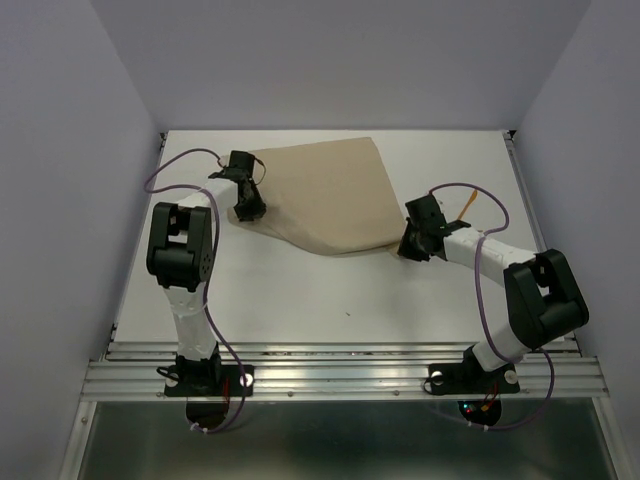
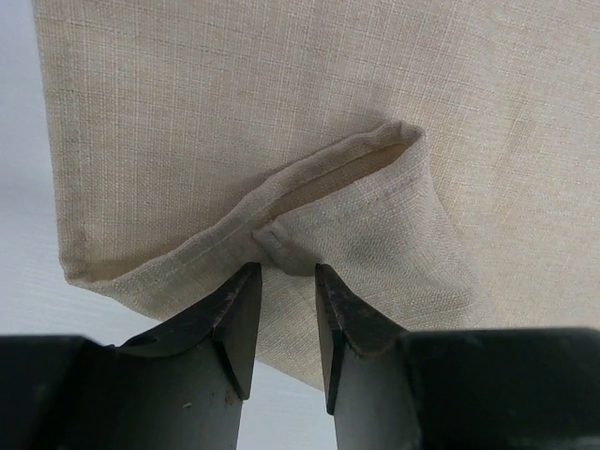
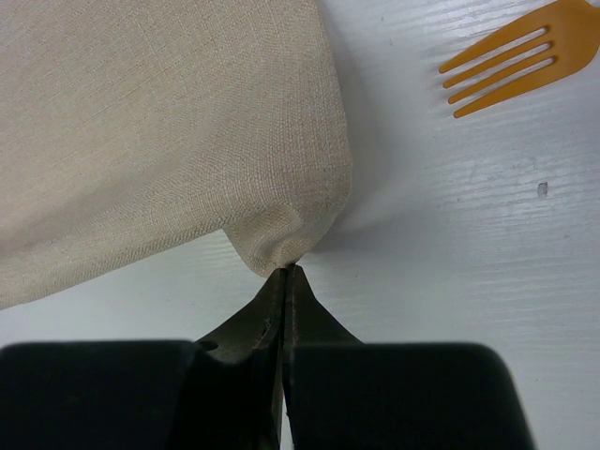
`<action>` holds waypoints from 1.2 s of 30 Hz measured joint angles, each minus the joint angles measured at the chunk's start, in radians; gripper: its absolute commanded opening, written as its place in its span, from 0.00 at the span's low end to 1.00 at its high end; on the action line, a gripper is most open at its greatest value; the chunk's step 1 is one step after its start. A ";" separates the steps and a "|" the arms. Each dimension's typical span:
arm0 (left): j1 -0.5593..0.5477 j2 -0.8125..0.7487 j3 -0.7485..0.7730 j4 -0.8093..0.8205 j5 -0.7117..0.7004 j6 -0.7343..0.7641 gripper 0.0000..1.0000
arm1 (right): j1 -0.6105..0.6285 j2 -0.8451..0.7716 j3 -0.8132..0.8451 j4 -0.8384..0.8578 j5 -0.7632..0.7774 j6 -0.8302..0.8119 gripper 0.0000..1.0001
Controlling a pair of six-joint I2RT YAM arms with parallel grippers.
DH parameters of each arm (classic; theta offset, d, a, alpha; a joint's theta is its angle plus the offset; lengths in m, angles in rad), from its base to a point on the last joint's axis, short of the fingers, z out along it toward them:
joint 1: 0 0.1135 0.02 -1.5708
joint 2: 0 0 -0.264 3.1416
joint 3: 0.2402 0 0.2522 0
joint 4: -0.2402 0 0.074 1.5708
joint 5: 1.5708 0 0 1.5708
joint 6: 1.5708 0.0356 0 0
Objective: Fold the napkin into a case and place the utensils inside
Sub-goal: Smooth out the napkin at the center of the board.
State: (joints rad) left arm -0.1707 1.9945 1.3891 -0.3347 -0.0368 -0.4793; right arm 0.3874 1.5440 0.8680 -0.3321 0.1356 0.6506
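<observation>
The tan napkin (image 1: 320, 195) lies spread on the white table, bunched toward its near right corner. My left gripper (image 1: 249, 208) stands at the cloth's left edge. In the left wrist view its jaws (image 2: 286, 274) stand apart, their tips at a turned-over hemmed corner of the napkin (image 2: 281, 112), with nothing pinched between them. My right gripper (image 1: 400, 246) is at the near right corner; in the right wrist view (image 3: 286, 272) it is shut on the tip of the napkin (image 3: 141, 122), which is drawn into a point. An orange fork (image 3: 525, 56) lies on the table beyond it (image 1: 467, 208).
White table (image 1: 350, 290) enclosed by pale walls at left, right and back. Purple cables (image 1: 160, 175) loop from both arms. A metal rail (image 1: 340, 375) runs along the near edge by the arm bases.
</observation>
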 measured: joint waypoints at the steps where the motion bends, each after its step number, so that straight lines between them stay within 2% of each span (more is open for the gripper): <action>1: -0.005 0.000 0.000 0.004 -0.002 0.000 0.40 | 0.000 -0.001 0.000 0.000 0.000 0.000 0.01; 7: -0.015 0.000 -0.002 0.032 -0.004 0.000 0.38 | 0.000 -0.002 -0.001 0.000 0.000 0.000 0.01; 15: -0.015 0.002 -0.001 0.033 -0.014 0.000 0.58 | 0.000 -0.006 -0.001 -0.001 0.000 0.000 0.01; 18: -0.015 0.007 0.006 0.035 -0.018 0.000 0.59 | 0.000 -0.006 -0.001 -0.001 0.000 0.000 0.01; 19: -0.015 0.009 0.007 0.035 -0.018 0.001 0.57 | 0.000 -0.006 -0.001 -0.001 0.000 0.000 0.01; 22: -0.015 0.016 0.012 0.040 -0.023 0.002 0.37 | 0.000 -0.006 -0.002 -0.001 0.000 0.000 0.01; 25: -0.015 0.023 0.014 0.047 -0.026 0.005 0.30 | 0.000 -0.007 -0.002 -0.002 0.000 0.000 0.01; 28: -0.015 0.032 0.021 0.058 -0.027 0.003 0.15 | 0.000 -0.010 -0.006 0.000 0.000 0.000 0.01; 30: -0.015 0.037 0.026 0.060 -0.029 0.004 0.10 | 0.000 -0.018 -0.018 -0.002 0.000 0.000 0.01; 31: -0.015 0.038 0.028 0.061 -0.028 0.003 0.01 | 0.000 -0.020 -0.021 -0.004 0.000 0.000 0.01; 36: -0.019 0.050 0.055 0.037 -0.038 0.005 0.00 | 0.000 -0.025 -0.034 -0.010 0.001 0.000 0.01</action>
State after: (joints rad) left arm -0.1902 2.0441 1.4437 -0.2977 -0.0750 -0.4747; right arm 0.3874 1.5188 0.8341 -0.3416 0.1364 0.6506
